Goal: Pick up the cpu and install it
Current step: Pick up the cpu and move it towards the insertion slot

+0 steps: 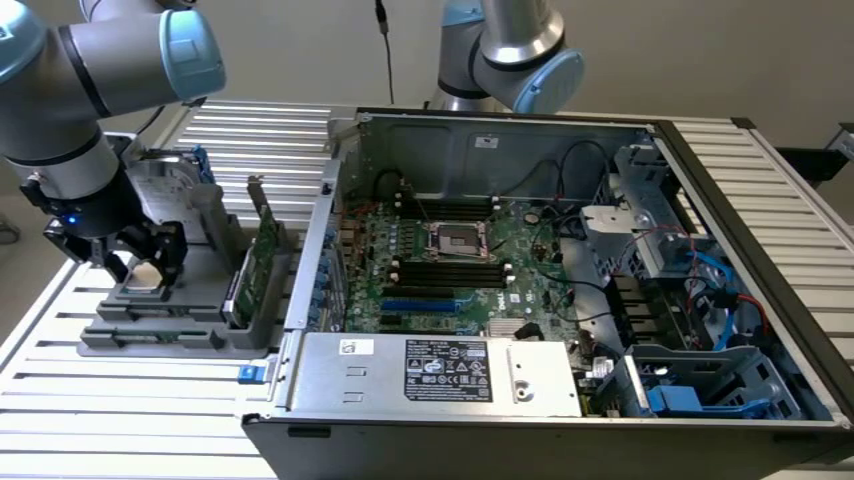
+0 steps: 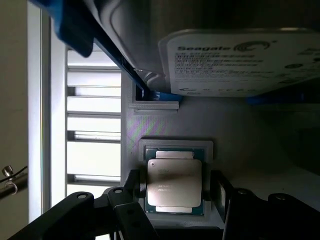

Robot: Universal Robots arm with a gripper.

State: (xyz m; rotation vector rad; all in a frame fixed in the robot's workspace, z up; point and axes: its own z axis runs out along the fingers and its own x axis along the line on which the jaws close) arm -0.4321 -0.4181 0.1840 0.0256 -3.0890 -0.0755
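Exterior view: black pincer (image 1: 134, 262), spread wide and empty, low over a grey moulded plastic holder (image 1: 147, 325) on a ribbed white metal table (image 1: 107, 420). Well apart from it, toward the exterior view's right, an open steel computer case (image 1: 487, 150) with green board and square metal-framed socket (image 1: 451, 240); plain pale wall behind.

Wrist view: flat square cpu (image 2: 174, 181), dull silver top, thin teal-green rim, seated in a grey recess directly between the fingers (image 2: 135, 184), ungripped. Just beyond, upright silver hard drive (image 2: 240, 60), white label, blue handles.

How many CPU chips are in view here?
1. The cpu lies flat in a recess of the grey fixture, between the fingers of the open end effector. Another may sit hidden in the motherboard socket.
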